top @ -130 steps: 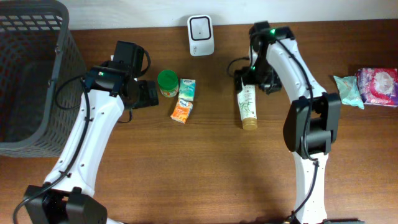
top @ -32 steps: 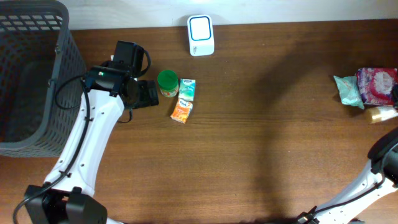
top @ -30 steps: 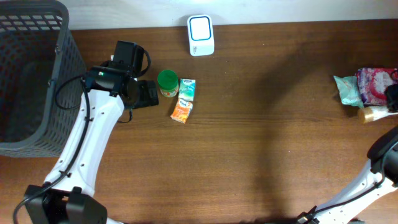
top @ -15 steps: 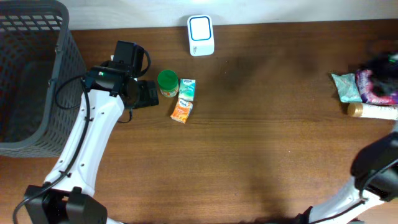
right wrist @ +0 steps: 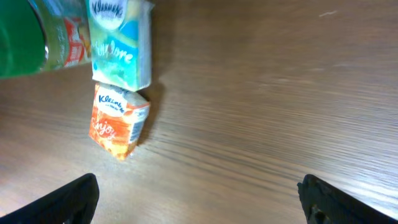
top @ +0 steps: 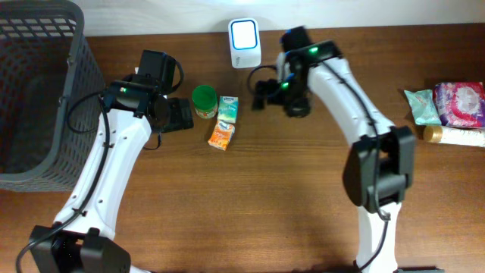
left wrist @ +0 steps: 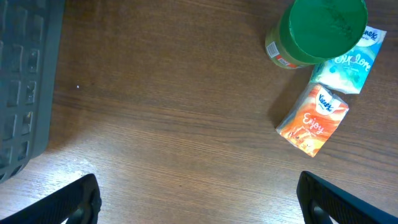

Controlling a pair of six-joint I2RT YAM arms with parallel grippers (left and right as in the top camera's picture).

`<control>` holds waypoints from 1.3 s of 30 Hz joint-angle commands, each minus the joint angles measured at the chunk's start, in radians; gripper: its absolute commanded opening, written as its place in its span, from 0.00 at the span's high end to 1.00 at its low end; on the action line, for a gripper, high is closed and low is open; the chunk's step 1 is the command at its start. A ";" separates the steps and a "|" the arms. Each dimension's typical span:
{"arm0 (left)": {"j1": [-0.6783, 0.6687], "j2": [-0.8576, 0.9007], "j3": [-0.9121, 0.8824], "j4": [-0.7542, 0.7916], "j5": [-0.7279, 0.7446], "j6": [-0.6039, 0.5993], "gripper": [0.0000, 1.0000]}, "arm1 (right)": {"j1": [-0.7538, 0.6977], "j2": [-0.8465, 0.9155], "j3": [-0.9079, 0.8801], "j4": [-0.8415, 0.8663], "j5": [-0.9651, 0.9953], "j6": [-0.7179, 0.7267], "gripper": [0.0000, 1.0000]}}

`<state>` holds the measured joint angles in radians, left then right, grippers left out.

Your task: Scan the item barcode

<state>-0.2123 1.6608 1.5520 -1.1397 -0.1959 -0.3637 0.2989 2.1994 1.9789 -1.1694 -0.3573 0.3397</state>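
Note:
The white barcode scanner [top: 245,33] stands at the table's back edge. A green-lidded jar [top: 204,100], a teal tissue pack [top: 228,108] and an orange tissue pack [top: 221,135] lie in a cluster left of centre. My left gripper [top: 182,114] is open just left of the jar, nothing between its fingers [left wrist: 74,199]. My right gripper [top: 260,91] hovers open and empty right of the cluster, below the scanner. Its wrist view shows the jar [right wrist: 25,37], the teal pack [right wrist: 121,43] and the orange pack [right wrist: 118,121] ahead of it. A cream lotion bottle [top: 455,135] lies at the far right.
A dark mesh basket [top: 38,91] fills the table's left end. At the right edge a pale teal packet [top: 421,106] and a pink packet [top: 458,102] lie beside the bottle. Bare wood spans the table's front half.
My right gripper opened and left the lotion bottle at the far right. The arm then swung left to the middle, near the scanner. The left arm has not moved.

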 commanded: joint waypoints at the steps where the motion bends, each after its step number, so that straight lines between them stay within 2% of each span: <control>1: -0.003 -0.004 0.002 0.001 -0.011 -0.010 0.01 | 0.112 0.076 0.005 0.047 0.002 0.114 0.01; 5: -0.003 -0.004 0.002 0.001 -0.010 -0.010 0.01 | 0.188 0.123 0.003 0.138 0.002 0.249 0.14; 7: -0.003 -0.004 0.002 0.001 -0.011 -0.010 0.01 | 0.212 0.133 0.003 0.178 0.002 0.283 0.26; 12: -0.003 -0.004 0.002 0.001 -0.010 -0.010 0.01 | 0.243 0.171 0.001 0.202 0.045 0.318 0.34; 15: -0.003 -0.004 0.002 0.001 -0.011 -0.010 0.01 | 0.253 0.198 0.000 0.205 0.053 0.354 0.46; 19: -0.003 -0.004 0.002 0.001 -0.011 -0.010 0.01 | 0.271 0.228 -0.002 0.224 0.066 0.354 0.54; 21: -0.003 -0.004 0.002 0.001 -0.011 -0.010 0.01 | 0.280 0.232 -0.008 0.232 0.100 0.354 0.67; 22: -0.003 -0.004 0.002 0.001 -0.011 -0.010 0.01 | 0.284 0.232 -0.011 0.219 0.129 0.354 0.78; 25: -0.003 -0.004 0.002 0.001 -0.011 -0.010 0.01 | 0.269 0.227 -0.007 0.148 0.150 0.345 0.89; 26: -0.003 -0.004 0.002 0.001 -0.011 -0.010 0.01 | 0.241 0.209 0.010 0.064 0.191 0.318 0.95; 27: -0.003 -0.004 0.002 0.001 -0.011 -0.010 0.01 | 0.221 0.194 0.024 0.008 0.227 0.296 0.96; 29: -0.003 -0.004 0.002 0.001 -0.011 -0.010 0.01 | 0.187 0.171 0.053 -0.099 0.300 0.288 0.96; 30: -0.003 -0.004 0.002 0.001 -0.011 -0.010 0.01 | 0.163 0.161 0.074 -0.165 0.317 0.234 0.92; 32: -0.003 -0.004 0.002 0.001 -0.011 -0.010 0.01 | 0.126 0.158 0.095 -0.252 0.317 0.152 0.55; 33: -0.003 -0.004 0.002 0.001 -0.010 -0.010 0.01 | 0.109 0.158 0.095 -0.275 0.317 0.145 0.43; 36: -0.003 -0.004 0.002 0.001 -0.011 -0.010 0.01 | 0.098 0.151 0.121 -0.312 0.313 0.134 0.42; 39: -0.003 -0.004 0.002 0.001 -0.011 -0.010 0.01 | 0.134 0.150 0.190 -0.333 0.229 0.085 0.41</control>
<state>-0.2123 1.6608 1.5520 -1.1404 -0.1959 -0.3637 0.3943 2.3943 2.1086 -1.4994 -0.0757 0.4702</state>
